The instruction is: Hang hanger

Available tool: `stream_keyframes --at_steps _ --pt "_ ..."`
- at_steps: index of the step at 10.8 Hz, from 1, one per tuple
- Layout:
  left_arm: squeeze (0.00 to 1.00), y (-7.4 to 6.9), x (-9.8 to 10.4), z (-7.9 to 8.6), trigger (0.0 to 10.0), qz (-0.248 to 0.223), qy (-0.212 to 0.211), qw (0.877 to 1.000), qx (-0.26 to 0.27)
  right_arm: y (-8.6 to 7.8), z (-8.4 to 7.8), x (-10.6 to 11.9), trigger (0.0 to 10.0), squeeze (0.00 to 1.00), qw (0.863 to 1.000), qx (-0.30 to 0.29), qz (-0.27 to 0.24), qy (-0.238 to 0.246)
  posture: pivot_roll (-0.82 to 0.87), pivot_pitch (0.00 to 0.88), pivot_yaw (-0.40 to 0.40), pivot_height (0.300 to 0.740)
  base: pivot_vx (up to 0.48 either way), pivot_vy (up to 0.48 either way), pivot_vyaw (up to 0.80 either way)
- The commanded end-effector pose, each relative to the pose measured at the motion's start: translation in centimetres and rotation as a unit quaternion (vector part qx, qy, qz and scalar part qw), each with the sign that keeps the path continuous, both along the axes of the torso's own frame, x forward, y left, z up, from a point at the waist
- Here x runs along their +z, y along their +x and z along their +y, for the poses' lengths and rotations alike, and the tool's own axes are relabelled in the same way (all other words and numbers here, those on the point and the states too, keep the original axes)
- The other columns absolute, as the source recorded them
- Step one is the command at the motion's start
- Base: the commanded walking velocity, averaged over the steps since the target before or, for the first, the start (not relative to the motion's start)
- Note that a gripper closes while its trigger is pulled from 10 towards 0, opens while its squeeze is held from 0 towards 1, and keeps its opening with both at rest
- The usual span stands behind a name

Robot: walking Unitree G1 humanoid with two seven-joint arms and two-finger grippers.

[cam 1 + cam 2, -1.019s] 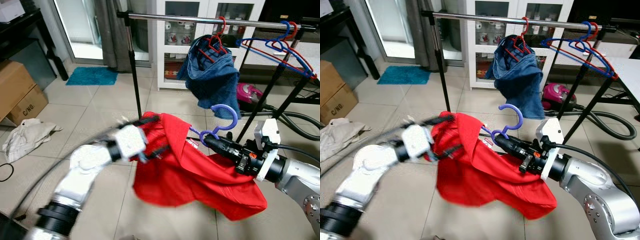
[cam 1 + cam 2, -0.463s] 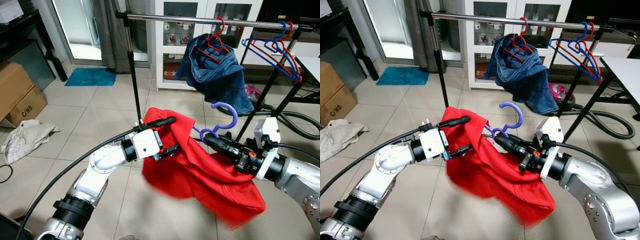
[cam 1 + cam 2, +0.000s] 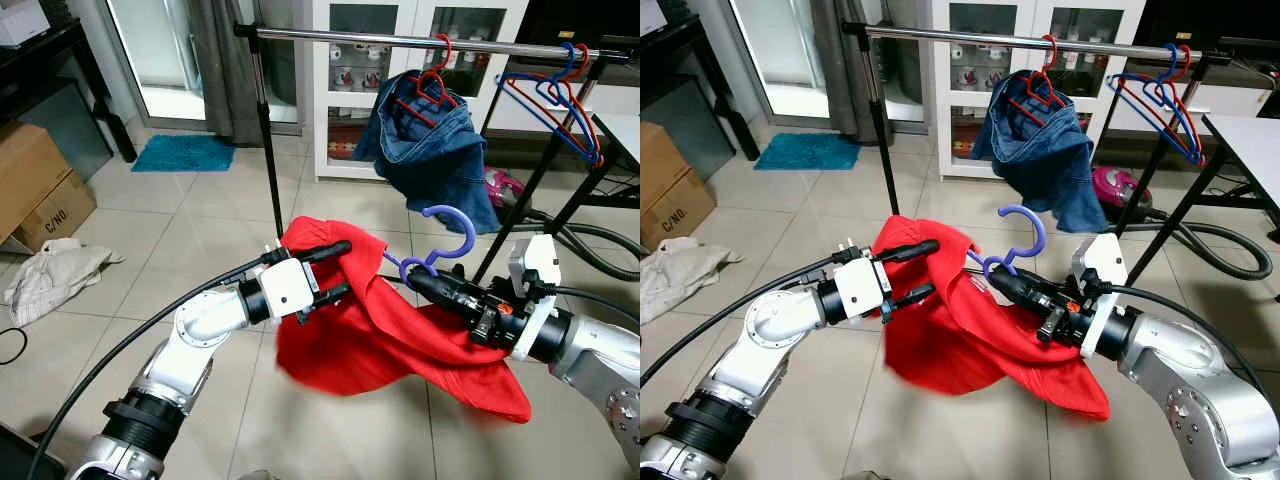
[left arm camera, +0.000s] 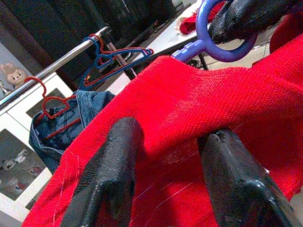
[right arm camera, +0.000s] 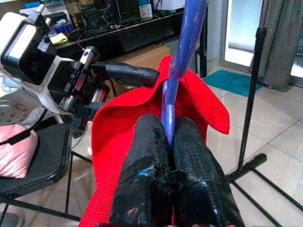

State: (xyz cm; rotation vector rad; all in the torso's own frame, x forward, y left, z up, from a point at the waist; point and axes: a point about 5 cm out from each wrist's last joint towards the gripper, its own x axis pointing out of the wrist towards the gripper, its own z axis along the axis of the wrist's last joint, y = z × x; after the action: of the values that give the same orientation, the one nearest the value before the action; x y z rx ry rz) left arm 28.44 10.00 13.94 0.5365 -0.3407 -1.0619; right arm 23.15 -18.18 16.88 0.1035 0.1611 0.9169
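A purple hanger [image 3: 447, 235] carries a red garment [image 3: 400, 340] that hangs low over the tiled floor. My right gripper [image 3: 415, 281] is shut on the hanger's stem just under the hook; the right wrist view shows the fingers [image 5: 154, 142] pinching the stem. My left gripper [image 3: 335, 271] is open at the garment's upper left edge, one finger above and one below a fold of the red cloth [image 4: 189, 99]. Behind stands a clothes rail [image 3: 400, 40], well above the hook. Blue jeans [image 3: 430, 150] hang from it on a red hanger.
Empty blue and red hangers [image 3: 555, 95] hang at the rail's right end. The rack's black legs [image 3: 270, 150] stand close behind the garment. A cardboard box [image 3: 35, 185] and a white cloth [image 3: 55, 275] lie at the left; a pink vacuum [image 3: 1115, 185] sits at the back right.
My left arm has moved only slightly and its open fingers now straddle the garment's upper edge. The garment's hem has swayed. My right gripper holds the hanger in nearly the same place.
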Motion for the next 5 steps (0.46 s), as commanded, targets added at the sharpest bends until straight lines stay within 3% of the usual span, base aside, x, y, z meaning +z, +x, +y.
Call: stream_keyframes --at_steps 1,5 --pt "0.00 0.16 0.22 0.37 0.0 -0.002 -0.001 1.000 0.003 0.04 0.30 1.19 10.0 0.00 1.000 0.015 -0.026 0.010 0.03 0.028 0.050 0.740 0.000 0.000 0.00" --pt "0.00 0.65 0.75 0.59 0.0 0.000 -0.007 1.000 0.003 -0.03 0.28 1.18 10.0 0.00 0.999 0.018 -0.028 0.002 0.03 0.028 0.052 0.740 0.000 0.000 0.00"
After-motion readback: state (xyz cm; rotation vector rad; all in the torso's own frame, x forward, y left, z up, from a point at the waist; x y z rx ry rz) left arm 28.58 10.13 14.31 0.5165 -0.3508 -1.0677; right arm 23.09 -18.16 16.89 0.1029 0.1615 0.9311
